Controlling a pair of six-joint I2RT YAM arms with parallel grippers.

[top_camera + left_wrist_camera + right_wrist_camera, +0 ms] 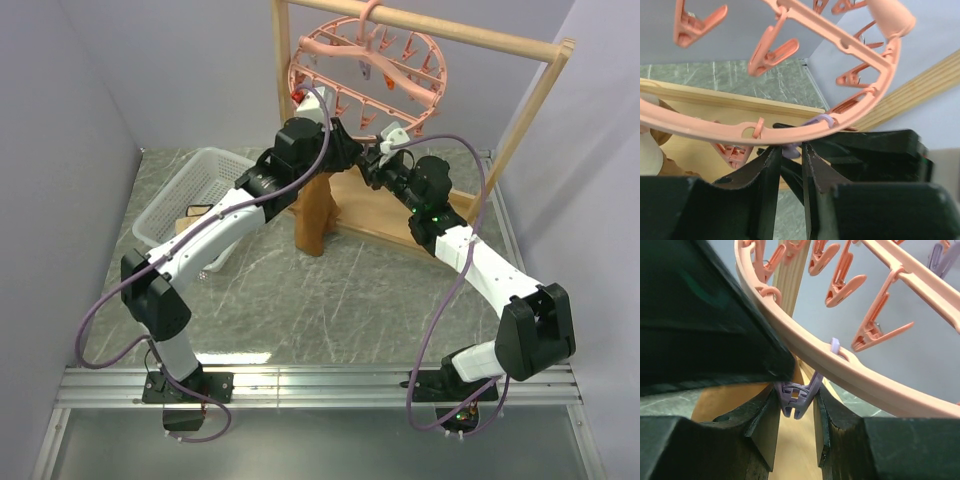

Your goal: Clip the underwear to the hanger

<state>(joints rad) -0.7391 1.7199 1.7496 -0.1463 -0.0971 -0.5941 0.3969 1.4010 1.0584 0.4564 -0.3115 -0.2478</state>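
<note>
Pinching lilac clip at 6 o'clock of hanger ring with right gripper, pads on both clip sides. Noting underwear draped at ring's left side under left gripper; only a narrow slit there, cannot tell if cloth clamped. Squeeze clip handles fully, feed cloth edge deep into mouth, release after.

Grey-green marbled table here, carrying a white slatted basket at the rear left and the wooden rack's flat base board at rear centre; brown underwear hangs to the board's front edge, contact unclear
</note>
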